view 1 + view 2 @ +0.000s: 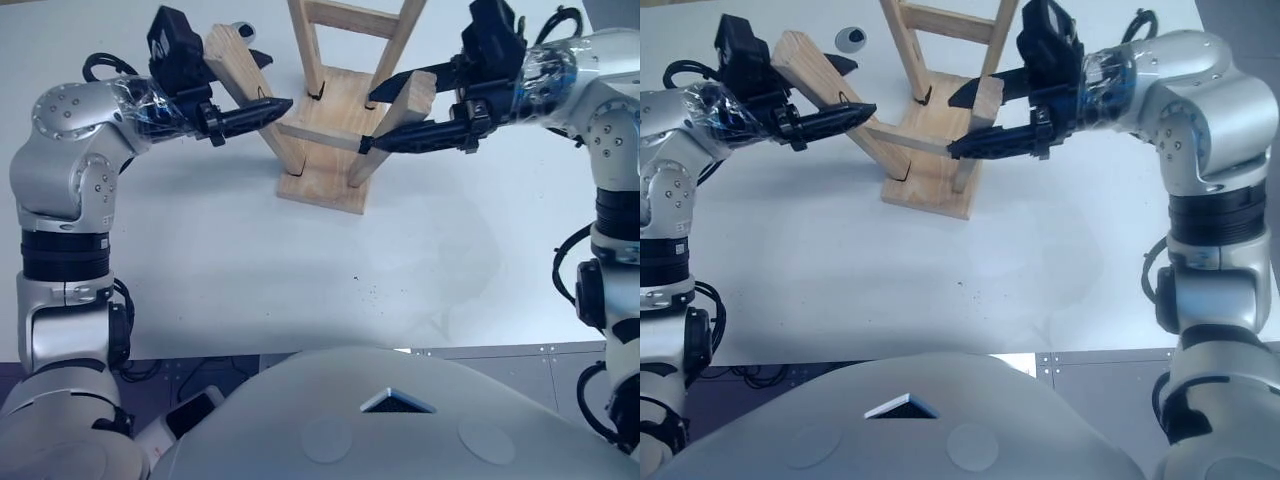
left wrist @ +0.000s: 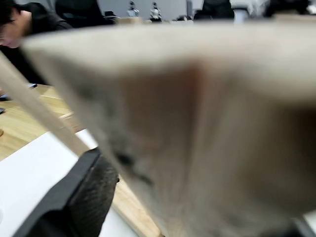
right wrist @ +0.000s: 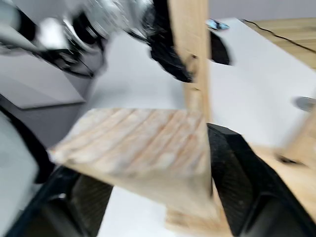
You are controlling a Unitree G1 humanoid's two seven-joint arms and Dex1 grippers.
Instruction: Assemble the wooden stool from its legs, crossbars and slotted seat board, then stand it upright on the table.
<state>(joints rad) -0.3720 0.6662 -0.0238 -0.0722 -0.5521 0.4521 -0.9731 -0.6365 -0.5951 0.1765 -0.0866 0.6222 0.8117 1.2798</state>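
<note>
Item: stool, wooden, part-built, inverted. L gripper (image 1: pixel 272 82): my fingers clamped either side of near-left leg (image 1: pixel 240 62) at its upper end, no slack visible. R gripper (image 1: pixel 372 122): likewise closed on near-right leg (image 1: pixel 408 100), one finger above, one below. Near crossbar (image 1: pixel 322 136) joins these two legs btwn my grippers. Both near legs lean outward from seat board (image 1: pixel 322 192); can't tell if their lower ends are fully home in the slots. Far pair of legs (image 1: pixel 308 55) stands in the board's far slots, w/ far crossbar (image 1: pixel 352 16) across them. Seat board lies flat on table (image 1: pixel 200 270), centre, ahead of me. Misc: small dark round object (image 1: pixel 850 38) on table beyond L gripper, apart from stool. Status, est.: both leg frames made up, all 4 legs at the board, most of assembly done. Outstanding: press near frame home if loose, then flip stool onto its legs, upright on table.
</note>
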